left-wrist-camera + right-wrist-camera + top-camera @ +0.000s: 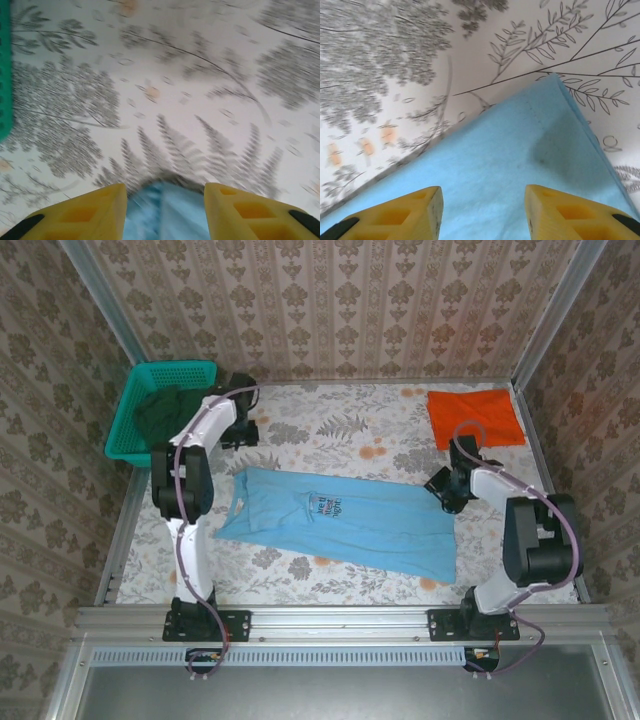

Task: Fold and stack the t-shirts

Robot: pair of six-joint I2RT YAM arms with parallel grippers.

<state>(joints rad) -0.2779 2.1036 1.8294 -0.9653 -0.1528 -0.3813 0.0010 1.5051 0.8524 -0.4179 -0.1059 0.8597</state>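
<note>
The left gripper and right gripper are spread at opposite ends of the blue t-shirt; folding seems about to start, needing edge pinches.

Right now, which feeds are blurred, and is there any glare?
Left wrist: smeared throughout, with the fern-print tablecloth and the edge of the light-blue t-shirt both soft. Right wrist: the shirt hem is crisp on the right, the print is softer toward the left, and there is a faint shadow on the cloth. Top external: sharp, evenly lit, no glare.
</note>
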